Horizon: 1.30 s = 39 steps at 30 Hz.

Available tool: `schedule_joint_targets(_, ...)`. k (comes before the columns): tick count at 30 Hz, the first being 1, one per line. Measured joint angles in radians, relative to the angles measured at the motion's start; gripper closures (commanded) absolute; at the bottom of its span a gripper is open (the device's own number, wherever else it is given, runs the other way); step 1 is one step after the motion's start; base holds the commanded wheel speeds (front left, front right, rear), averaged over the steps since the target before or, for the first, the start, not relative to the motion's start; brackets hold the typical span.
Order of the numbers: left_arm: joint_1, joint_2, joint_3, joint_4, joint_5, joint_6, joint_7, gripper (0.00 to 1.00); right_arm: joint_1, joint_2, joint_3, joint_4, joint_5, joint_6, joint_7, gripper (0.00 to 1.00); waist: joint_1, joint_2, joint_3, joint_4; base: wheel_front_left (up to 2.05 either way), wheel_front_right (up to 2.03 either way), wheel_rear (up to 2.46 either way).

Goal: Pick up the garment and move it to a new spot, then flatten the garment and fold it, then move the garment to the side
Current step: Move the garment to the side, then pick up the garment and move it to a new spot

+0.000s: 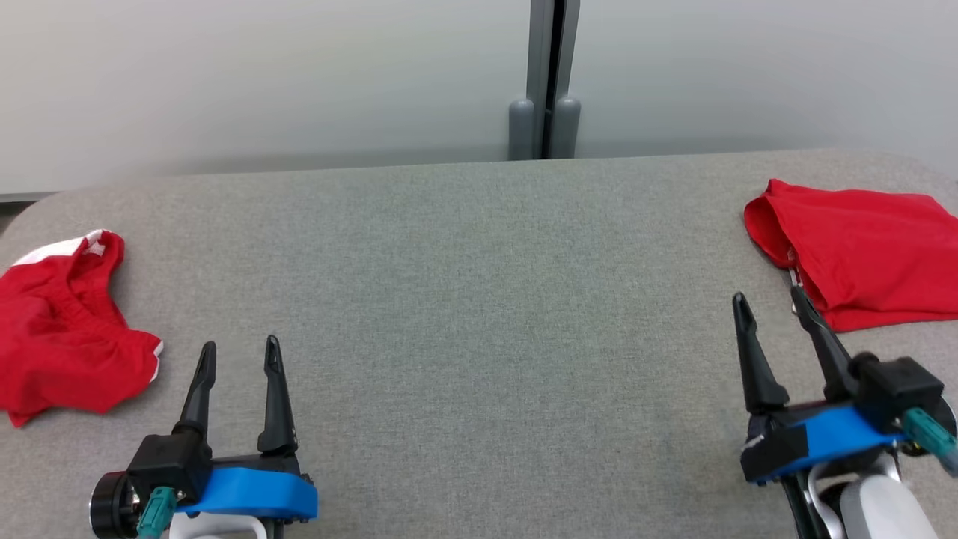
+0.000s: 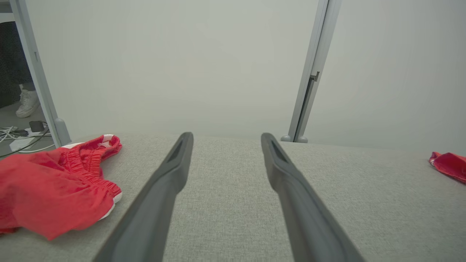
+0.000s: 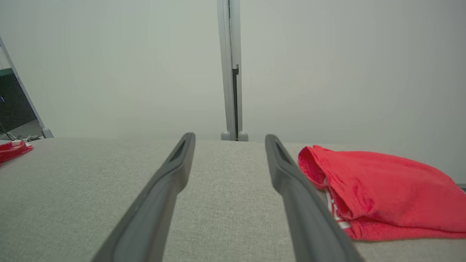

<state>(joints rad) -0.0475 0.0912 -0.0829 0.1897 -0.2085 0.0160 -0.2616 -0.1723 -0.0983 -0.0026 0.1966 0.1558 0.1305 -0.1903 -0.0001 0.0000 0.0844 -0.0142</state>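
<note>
garment (image 1: 67, 329) lies crumpled on grey table (image 1: 479, 299), left side.

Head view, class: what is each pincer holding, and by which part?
Nothing is held. The left pincer and right pincer are open and empty; the crumpled garment and folded garment lie on the table.

No readable text, label or number appears anywhere.
</note>
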Motion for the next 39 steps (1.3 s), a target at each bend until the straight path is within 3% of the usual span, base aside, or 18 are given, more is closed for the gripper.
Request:
schedule_joint_targets(10,0.022,-0.001,-0.010,0.015,0.000,-0.003,0.000,0.00,0.160,0.039,-0.059,-0.145,-0.022,0.000,0.075,0.00,0.0001,0.0000,-0.033,0.018,0.00,0.00,0.00)
schedule_joint_targets(27,0.014,0.010,-0.008,0.036,-0.001,-0.004,0.000,0.00,0.186,0.046,-0.072,-0.169,-0.003,0.000,0.100,0.00,0.0002,0.0000,-0.029,0.038,0.00,0.00,0.00)
schedule_joint_targets(39,-0.014,0.029,0.007,0.024,-0.002,0.012,0.000,0.00,0.179,0.047,-0.054,-0.150,0.012,0.000,0.100,0.00,0.0002,0.0000,-0.005,0.144,0.00,0.00,0.00)
